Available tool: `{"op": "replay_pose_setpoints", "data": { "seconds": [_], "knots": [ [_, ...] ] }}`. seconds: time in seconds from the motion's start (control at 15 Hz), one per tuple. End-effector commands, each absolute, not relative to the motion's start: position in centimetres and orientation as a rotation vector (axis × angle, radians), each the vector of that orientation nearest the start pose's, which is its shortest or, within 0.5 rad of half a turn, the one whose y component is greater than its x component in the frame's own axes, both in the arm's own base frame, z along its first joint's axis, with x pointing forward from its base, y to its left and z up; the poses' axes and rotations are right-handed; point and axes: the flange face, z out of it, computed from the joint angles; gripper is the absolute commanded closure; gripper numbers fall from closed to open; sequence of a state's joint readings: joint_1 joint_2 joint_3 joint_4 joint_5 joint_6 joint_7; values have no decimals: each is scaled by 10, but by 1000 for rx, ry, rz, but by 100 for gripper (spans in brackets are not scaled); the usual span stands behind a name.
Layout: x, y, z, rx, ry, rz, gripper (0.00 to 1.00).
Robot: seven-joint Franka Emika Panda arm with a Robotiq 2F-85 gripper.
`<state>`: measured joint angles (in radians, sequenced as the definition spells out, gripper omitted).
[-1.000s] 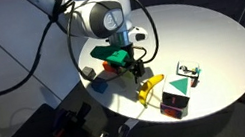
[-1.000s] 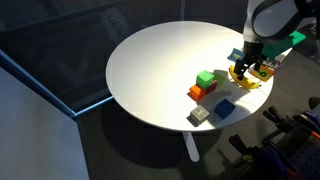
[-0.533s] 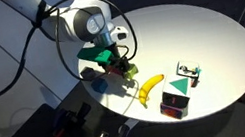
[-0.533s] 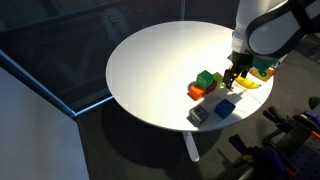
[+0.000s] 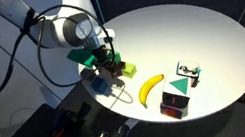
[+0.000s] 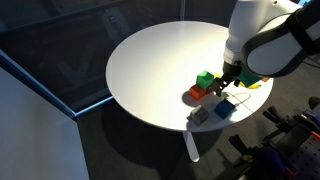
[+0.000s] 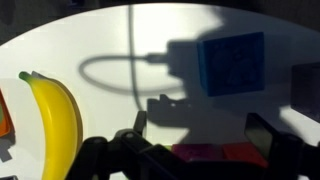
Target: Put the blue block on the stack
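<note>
The blue block (image 7: 232, 62) lies flat on the white table, ahead of my gripper in the wrist view; it also shows in an exterior view (image 6: 225, 105). The stack is a green cube (image 6: 205, 79) with a red cube (image 6: 196, 93) against it. My gripper (image 7: 204, 135) is open and empty. It hangs low over the cubes (image 6: 229, 82), and the red cube (image 7: 215, 153) shows between its fingers (image 7: 268, 135). In the exterior view with the arm at the left, the blue block shows beside the gripper.
A banana (image 7: 60, 120) lies left of the gripper, also seen in an exterior view (image 5: 150, 89). A black-and-red box with a teal triangle (image 5: 176, 101) stands near the table edge. A grey cube (image 6: 198, 117) sits at the rim (image 6: 150, 110).
The arm has swung away from above the banana and come down over the cubes. The gripper has stayed open and empty.
</note>
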<state>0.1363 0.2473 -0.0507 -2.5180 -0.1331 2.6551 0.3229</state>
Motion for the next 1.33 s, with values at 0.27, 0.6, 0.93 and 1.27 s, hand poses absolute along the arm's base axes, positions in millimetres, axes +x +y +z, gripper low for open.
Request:
{"op": "replay_pose_setpoints", "data": {
  "seconds": [0.27,0.6,0.93,1.27],
  "knots": [
    [421,64,164,-3229,104,155,0],
    [411,72,151,-3217,25,121,0],
    [409,73,140,-3226,-6,117,3],
    [410,72,135,-3230,-15,122,45]
  ]
}}
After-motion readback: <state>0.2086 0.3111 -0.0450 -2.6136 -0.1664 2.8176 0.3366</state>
